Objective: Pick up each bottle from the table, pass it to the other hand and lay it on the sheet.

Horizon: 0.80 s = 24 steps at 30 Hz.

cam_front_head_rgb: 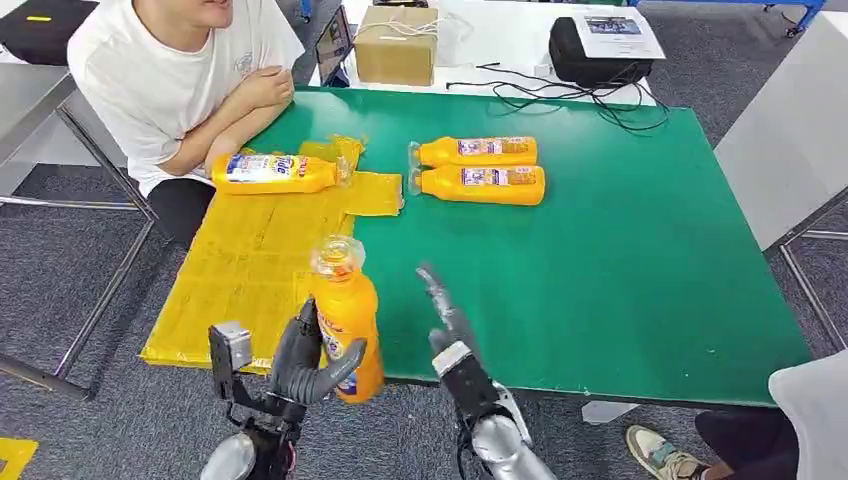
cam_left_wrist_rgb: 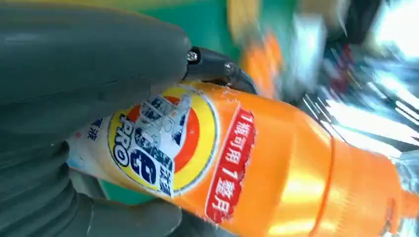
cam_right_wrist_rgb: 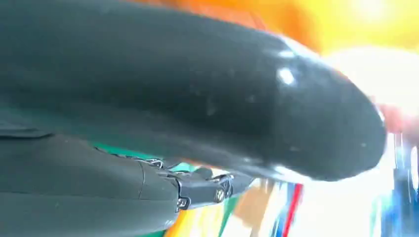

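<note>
At the table's (cam_front_head_rgb: 640, 300) near edge, the left hand (cam_front_head_rgb: 305, 365) grips an upright orange bottle (cam_front_head_rgb: 347, 325); the right hand (cam_front_head_rgb: 447, 320), just beside, has its fingers released. A loose grip during lowering could tip the bottle off the yellow sheet (cam_front_head_rgb: 240, 275).

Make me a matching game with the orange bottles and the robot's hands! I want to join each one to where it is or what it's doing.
Things:
1. bottle in the left hand
2. bottle with the white label
3. pair of bottles
4. right hand

States:
A. lying on the yellow sheet
B. held upright
C. open, holding nothing
D. lying side by side on the green table

Pairs: 1-B, 2-A, 3-D, 4-C
</note>
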### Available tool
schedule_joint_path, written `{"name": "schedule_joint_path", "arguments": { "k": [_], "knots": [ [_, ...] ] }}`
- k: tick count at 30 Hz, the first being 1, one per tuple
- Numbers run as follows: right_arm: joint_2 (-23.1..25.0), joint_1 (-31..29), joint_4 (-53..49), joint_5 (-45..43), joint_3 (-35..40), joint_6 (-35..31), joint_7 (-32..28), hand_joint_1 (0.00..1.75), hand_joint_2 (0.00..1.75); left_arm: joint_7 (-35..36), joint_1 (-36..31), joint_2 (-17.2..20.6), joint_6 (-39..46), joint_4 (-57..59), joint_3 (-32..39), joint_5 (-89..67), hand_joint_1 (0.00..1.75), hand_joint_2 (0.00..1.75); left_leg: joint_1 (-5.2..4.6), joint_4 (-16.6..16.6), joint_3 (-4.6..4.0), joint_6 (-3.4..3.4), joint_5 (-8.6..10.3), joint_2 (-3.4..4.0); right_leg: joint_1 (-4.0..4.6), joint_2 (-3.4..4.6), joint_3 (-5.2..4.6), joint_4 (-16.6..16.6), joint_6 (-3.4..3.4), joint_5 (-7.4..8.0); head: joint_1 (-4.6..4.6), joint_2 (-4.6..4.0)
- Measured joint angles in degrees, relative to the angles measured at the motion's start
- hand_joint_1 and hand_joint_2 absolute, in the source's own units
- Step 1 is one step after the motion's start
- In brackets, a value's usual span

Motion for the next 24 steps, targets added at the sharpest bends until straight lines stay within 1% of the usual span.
{"name": "schedule_joint_path", "arguments": {
  "k": [1, 6, 10, 13, 16, 19, 24],
  "knots": [
    [0.0, 1.1, -2.0, -0.8, -2.6, -1.6, 0.2, 0.00, 0.00, 0.0, -0.3, 0.6, 1.2, 0.3, 0.7, -2.6, 1.75, 1.75, 0.00, 0.0, 0.00, 0.00, 0.00, -0.01, 0.00, 0.01, 0.00, 0.0, 0.00, 0.00, -0.02, 0.00],
    [0.5, 4.6, -6.6, -1.9, -13.5, -2.9, 0.2, 0.00, 0.00, 0.0, -1.9, 2.8, 3.5, 0.8, 4.4, -15.7, 1.75, 1.75, 0.00, 0.0, 0.00, 0.00, 0.00, -0.01, 0.00, 0.01, 0.00, 0.0, 0.00, 0.00, 0.00, 0.00],
    [1.4, 6.0, -7.4, -3.3, -18.9, -3.0, -1.1, 0.00, 0.00, 1.4, -3.9, 4.2, 3.3, 0.9, 6.6, -20.2, 1.75, 1.75, 0.00, 0.0, 0.00, 0.00, 0.00, -0.01, 0.00, 0.01, 0.00, 0.0, 0.00, 0.00, -0.02, 0.00],
    [1.9, 6.5, -7.6, -3.9, -20.9, -2.7, -1.5, 0.00, 0.00, 2.6, -6.1, 5.2, 5.3, 1.7, 7.2, -26.2, 1.75, 1.75, 0.00, 0.0, 0.00, -0.01, 0.01, -0.01, 0.00, 0.02, 0.00, 0.0, 0.00, 0.01, -0.02, 0.00],
    [2.3, 6.4, -7.6, -4.5, -22.2, -1.8, -1.6, 0.00, 0.00, 4.8, -9.3, 6.9, 9.1, 4.9, 7.2, -40.1, 1.75, 1.75, 0.01, 0.0, 0.01, -0.05, 0.04, -0.01, 0.01, 0.01, 0.01, 0.0, -0.01, 0.01, -0.02, 0.00],
    [3.0, 6.1, -7.6, -4.5, -22.4, -0.6, -1.6, 0.00, 0.00, 7.1, -13.7, 8.7, 10.5, 11.6, 7.2, -52.6, 1.75, 1.75, 0.02, 0.0, 0.01, -0.09, 0.09, -0.01, 0.01, 0.01, 0.01, 0.0, -0.01, 0.02, 0.00, 0.00],
    [4.0, 4.6, -7.1, -4.6, -22.0, 0.5, -1.6, 0.00, 0.00, 8.2, -21.4, 10.2, 10.9, 26.0, 7.1, -62.7, 1.75, 1.75, 0.02, 0.0, 0.02, -0.09, 0.14, 0.00, 0.01, 0.01, 0.01, 0.1, -0.02, 0.04, 0.00, 0.00]
  ]
}}
